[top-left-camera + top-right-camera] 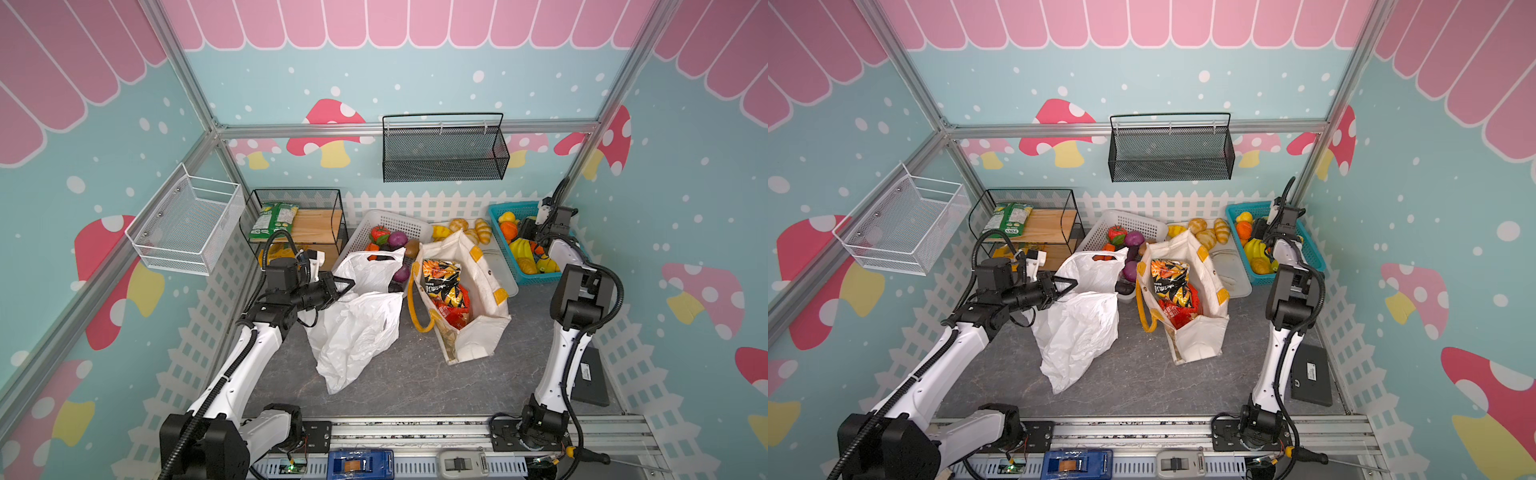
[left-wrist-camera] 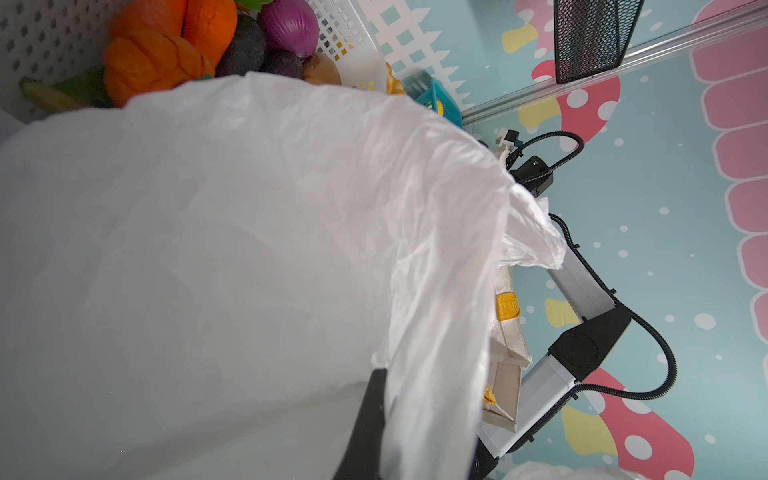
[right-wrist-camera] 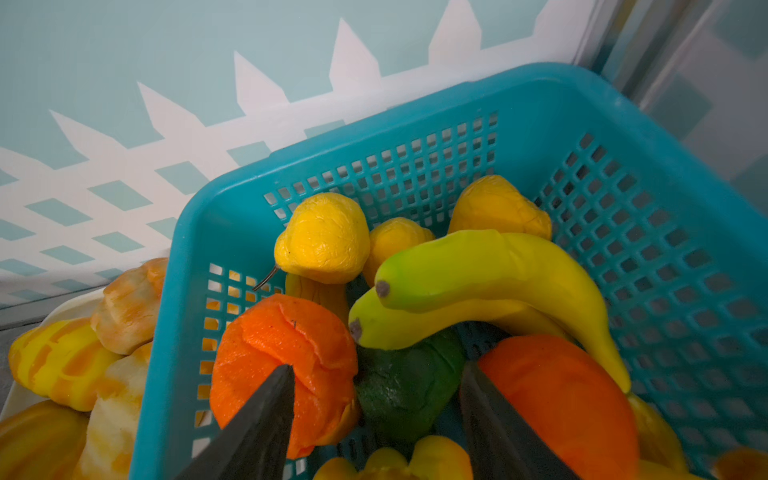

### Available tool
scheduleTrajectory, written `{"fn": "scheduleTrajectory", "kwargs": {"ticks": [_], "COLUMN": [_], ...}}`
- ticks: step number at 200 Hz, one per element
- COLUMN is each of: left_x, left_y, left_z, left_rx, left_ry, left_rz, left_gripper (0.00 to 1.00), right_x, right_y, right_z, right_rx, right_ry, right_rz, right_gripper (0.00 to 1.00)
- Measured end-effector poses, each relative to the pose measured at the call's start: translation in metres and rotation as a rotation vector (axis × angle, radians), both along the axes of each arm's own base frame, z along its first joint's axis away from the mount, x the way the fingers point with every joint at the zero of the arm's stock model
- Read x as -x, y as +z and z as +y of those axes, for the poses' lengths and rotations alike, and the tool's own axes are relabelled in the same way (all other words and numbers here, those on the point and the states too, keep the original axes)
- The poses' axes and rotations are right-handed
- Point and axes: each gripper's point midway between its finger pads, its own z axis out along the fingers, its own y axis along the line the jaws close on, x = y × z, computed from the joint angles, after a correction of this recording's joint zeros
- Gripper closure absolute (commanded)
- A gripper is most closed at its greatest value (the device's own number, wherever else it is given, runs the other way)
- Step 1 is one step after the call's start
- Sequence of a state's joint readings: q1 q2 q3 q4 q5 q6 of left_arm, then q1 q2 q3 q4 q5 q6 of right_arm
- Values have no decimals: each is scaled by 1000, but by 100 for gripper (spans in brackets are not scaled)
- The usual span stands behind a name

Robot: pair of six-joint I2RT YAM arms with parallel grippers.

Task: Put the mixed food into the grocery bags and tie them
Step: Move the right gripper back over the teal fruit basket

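- Now fruit-picking is in hand: the right gripper (image 3: 376, 370), jaws apart and holding nothing, hangs in the blue basket (image 3: 415, 108) at two o'clock, an orange fruit (image 3: 286, 345) beside its jaw.
- At nine o'clock the left gripper (image 1: 347, 286) pinches the white bag (image 1: 357, 328) by its rim — mouth lifted.
- Next, probably: centre on the green toy, close, lift clear of the basket wall.
- Snack packets (image 1: 442, 282) sit in the tote (image 1: 486, 316) at centre — bare table lies at six o'clock.

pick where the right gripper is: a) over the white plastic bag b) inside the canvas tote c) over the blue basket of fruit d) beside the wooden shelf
c, the right gripper hangs open over the blue basket, its jaws either side of a green toy.
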State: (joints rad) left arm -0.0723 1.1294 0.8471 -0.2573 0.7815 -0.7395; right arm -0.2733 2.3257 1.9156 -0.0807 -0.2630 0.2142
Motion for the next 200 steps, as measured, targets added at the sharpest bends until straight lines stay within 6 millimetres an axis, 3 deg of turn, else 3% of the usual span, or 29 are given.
{"fn": "scheduleTrajectory", "kwargs": {"ticks": [23,79,143,200], "left_x": [0,-1,-1,-1], "left_y": [0,-1,-3,-3], "left_z": [0,2,2,2], "left_rx": [0,-2,-2,-3], "left_ry": [0,4,5,4], "left_rz": [0,-1,5,7], "left_gripper": [100,100,100,100], "right_x": [0,5,7,13], "right_y": [-9,-7,-8,11], "right_z": [6,16,17,18], "right_rx": [17,137,257,278], "right_ry": [70,249,332,341], "right_rz": [16,2,9,1], "right_gripper": [47,67,84,93]}}
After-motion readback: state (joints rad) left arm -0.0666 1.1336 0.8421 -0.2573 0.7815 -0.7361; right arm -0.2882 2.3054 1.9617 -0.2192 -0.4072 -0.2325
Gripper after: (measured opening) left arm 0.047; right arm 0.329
